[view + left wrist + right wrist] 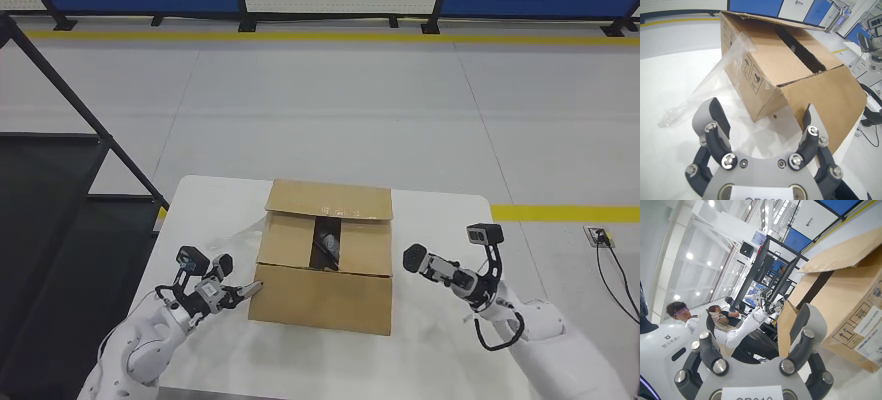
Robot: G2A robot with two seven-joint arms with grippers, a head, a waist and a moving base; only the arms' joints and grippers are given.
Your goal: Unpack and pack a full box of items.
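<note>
The box is flanked by the left pincer and right pincer, both released. The left is judged nearer, a corner just ahead.

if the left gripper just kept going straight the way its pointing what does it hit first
Probably the cardboard box: the open left gripper points at its near corner, with only bare table between. The loose clear tape strip lies to one side, likely out of line.
</note>
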